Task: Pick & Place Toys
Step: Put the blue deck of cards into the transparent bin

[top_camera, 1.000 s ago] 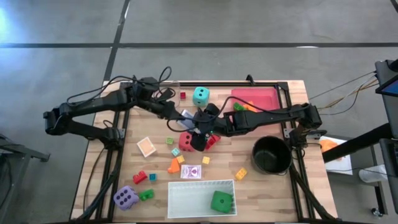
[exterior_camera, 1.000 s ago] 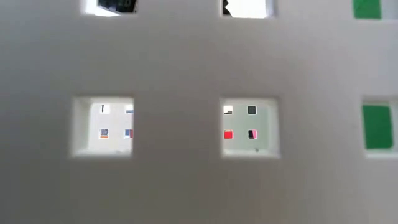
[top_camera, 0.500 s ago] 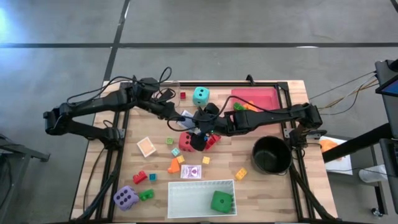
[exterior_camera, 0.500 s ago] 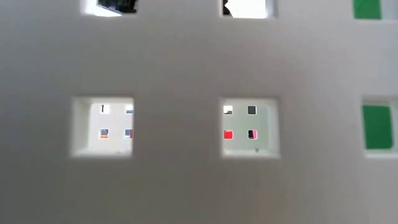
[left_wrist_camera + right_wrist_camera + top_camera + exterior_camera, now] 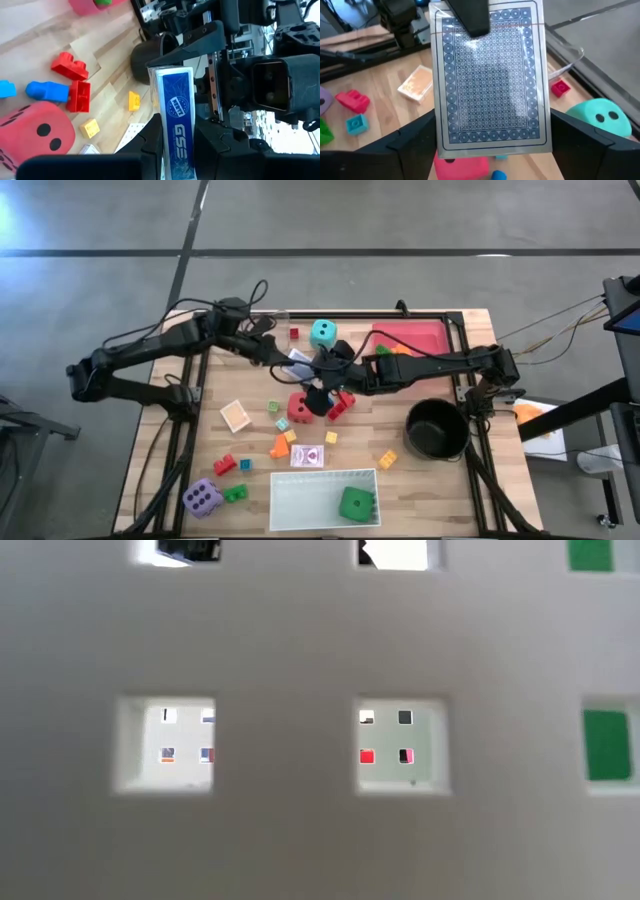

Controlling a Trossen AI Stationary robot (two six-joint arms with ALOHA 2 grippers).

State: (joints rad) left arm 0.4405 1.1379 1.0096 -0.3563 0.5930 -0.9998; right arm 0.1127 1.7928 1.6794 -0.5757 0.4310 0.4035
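My left gripper (image 5: pixel 177 142) was clamped narrow on the card pack (image 5: pixel 175 120), holding it upright and clear of the bench, its thin blue edge turned toward my left wrist camera. A second earlier both my grippers had been bunched high over the red die (image 5: pixel 300 406). Since then the left one had tightened onto the pack and drawn it up and back, so that from above the die lay more exposed and the pack (image 5: pixel 299 359) sat near the teal die (image 5: pixel 322 333). My right gripper (image 5: pixel 495 145) stood wide, one finger to each side of the pack's patterned back (image 5: pixel 490 75) and touching neither face as far as I could see; one dark left finger pinched the pack's far edge. I judged this to be the end of a hand-over: the pack was off the bench but had only just changed grippers, and nothing about it counted as placed. The right gripper would need to stay clear while the left carried the pack away, or the thin pack could twist or drop among the small blocks below. Elsewhere, the green die (image 5: pixel 356 503) already lay in the white tray (image 5: pixel 300 480), the purple die (image 5: pixel 202 497) waited near the bench's front left corner, and the tray's holed wall blocked nearly the whole low view.
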